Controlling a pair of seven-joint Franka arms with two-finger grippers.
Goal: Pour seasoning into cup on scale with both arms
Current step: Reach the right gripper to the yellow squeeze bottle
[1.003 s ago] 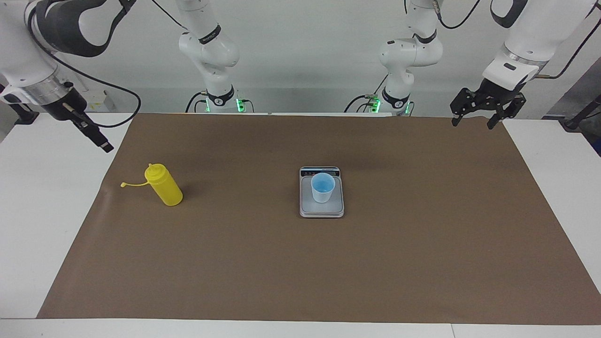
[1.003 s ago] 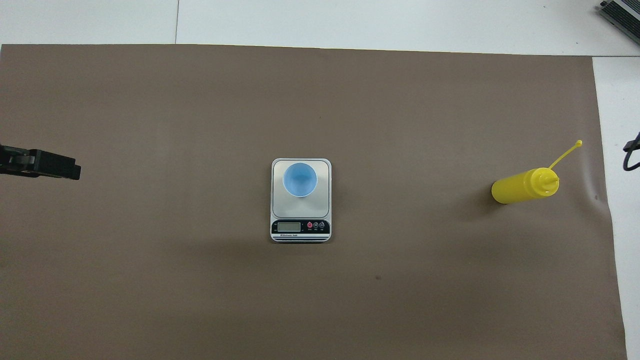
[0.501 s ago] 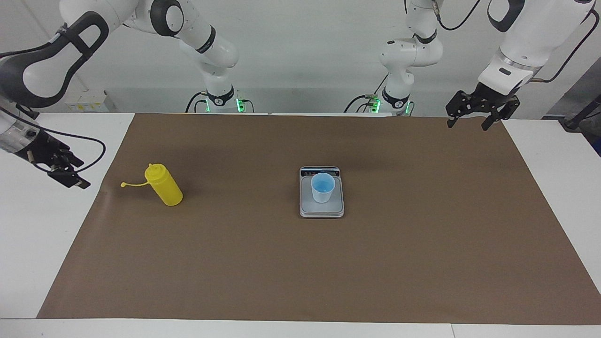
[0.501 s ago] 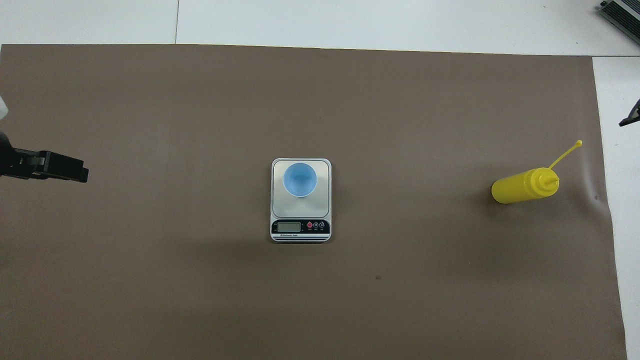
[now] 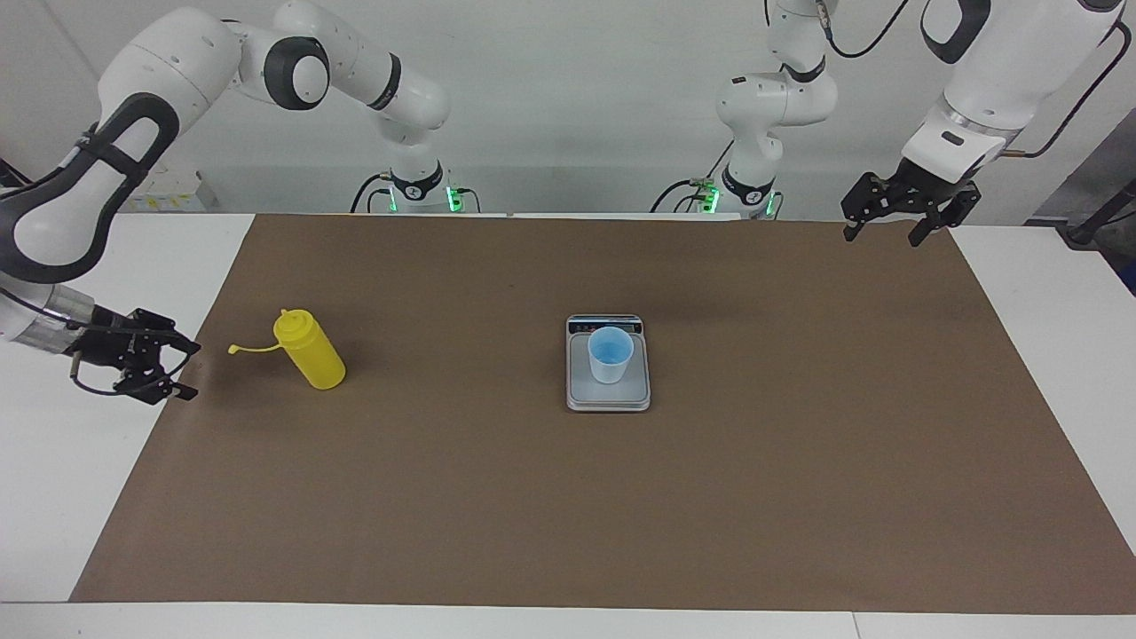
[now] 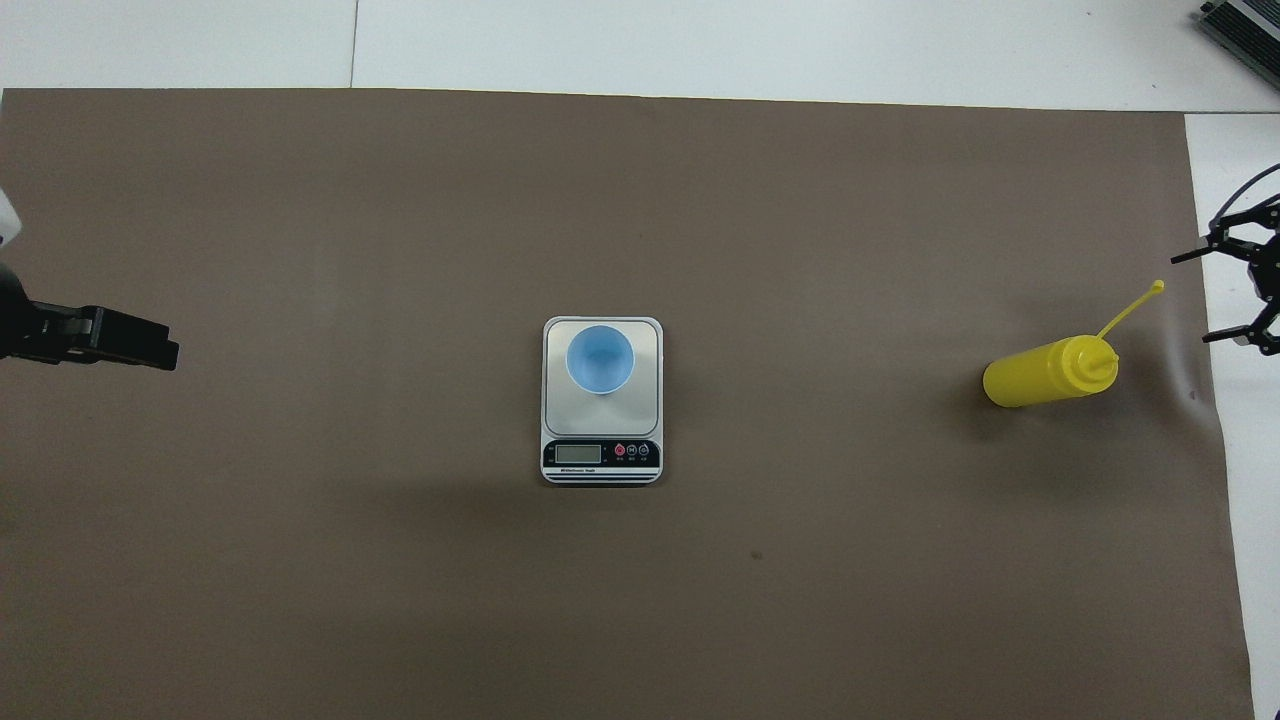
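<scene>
the right gripper (image 5: 155,368), at about nine o'clock in the facing view, has swung down from high at the table's edge to bottle height, fingers spread and empty, just beside the capped tether. judging by that, the pick-up of the seasoning (image 5: 311,351) is starting. the bottle stands on the brown mat (image 5: 568,515) toward the right arm's end, untouched. at centre the cup (image 5: 611,353) sits on the scale (image 5: 608,397), its display edge toward the robots. at two o'clock the left gripper (image 5: 895,216) hovers over the mat's corner, released and holding nothing, barely shifted. nothing lies between gripper and bottle but the tether.
</scene>
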